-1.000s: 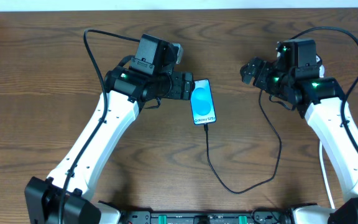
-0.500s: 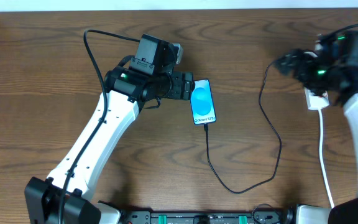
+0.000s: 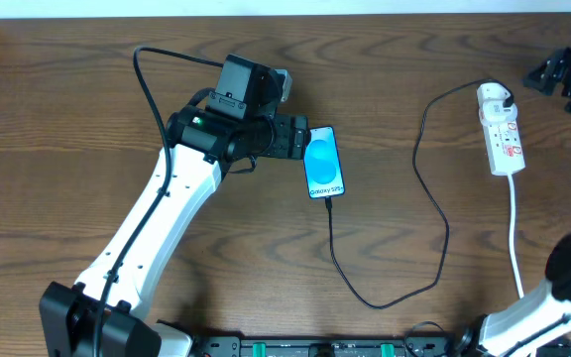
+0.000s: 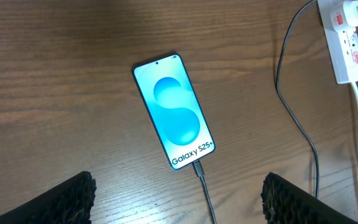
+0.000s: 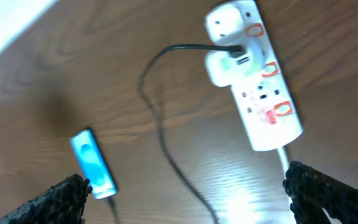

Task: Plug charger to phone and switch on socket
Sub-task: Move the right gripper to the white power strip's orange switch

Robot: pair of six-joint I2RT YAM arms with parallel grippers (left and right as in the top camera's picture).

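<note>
- Well, starting at the left: the left gripper [image 3: 297,139] hangs with its fingers spread and nothing between them. It looks to be standing guard over the handset rather than grasping it.
- Just ahead of those fingers, lined up with the gap between them, the Galaxy S25 phone [image 3: 325,162] lies flat and face up on the wooden table [image 3: 67,99], screen lit blue. I'd say that spot suits a bracing hand while the connector goes in.
- At the phone's end farthest from that gripper, the charger [image 3: 434,198] has its small tip seated in the port, so that half of the job looks done. The black cable loops loosely away towards the right, slack enough not to drag the phone about.
- Over by the other arm, the white plug [image 3: 494,96] sits in the middle outlet of the socket [image 3: 509,144], a white power strip with red-marked switches, its thick cord trailing toward the table's near edge.
- I can't tell whether the switch is on.
- Farthest right, the right gripper [image 3: 553,74] is spread wide and empty, with the strip just beside it and clear of its fingers. A press on the switch seems to be what's left.
</note>
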